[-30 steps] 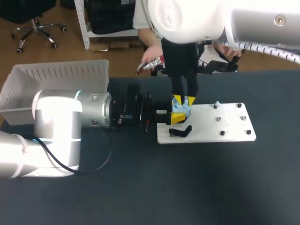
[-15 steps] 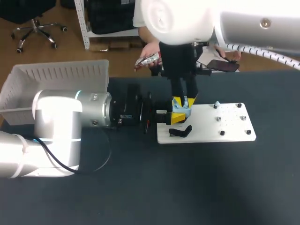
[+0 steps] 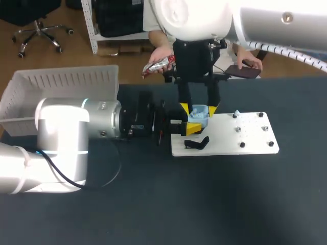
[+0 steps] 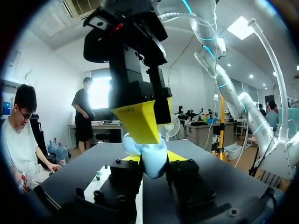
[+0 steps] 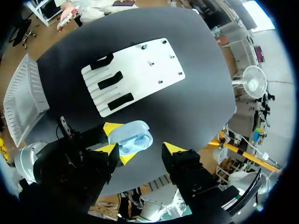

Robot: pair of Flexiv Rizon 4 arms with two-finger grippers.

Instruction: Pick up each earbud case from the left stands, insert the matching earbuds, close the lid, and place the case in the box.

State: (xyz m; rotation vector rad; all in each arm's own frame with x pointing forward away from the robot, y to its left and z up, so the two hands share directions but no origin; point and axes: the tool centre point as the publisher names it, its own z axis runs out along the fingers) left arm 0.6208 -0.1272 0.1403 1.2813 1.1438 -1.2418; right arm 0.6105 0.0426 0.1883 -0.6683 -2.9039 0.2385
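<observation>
Left tool grips blue case; right tool spread around it.

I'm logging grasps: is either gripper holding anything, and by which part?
The left gripper holds the light blue earbud case by its two sides, between both fingers. The right gripper is open and holds nothing.

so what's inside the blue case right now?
The earbud case is open, and an earbud sits inside it; whether both earbuds are in there cannot be told. The left gripper grips its sides.
</observation>
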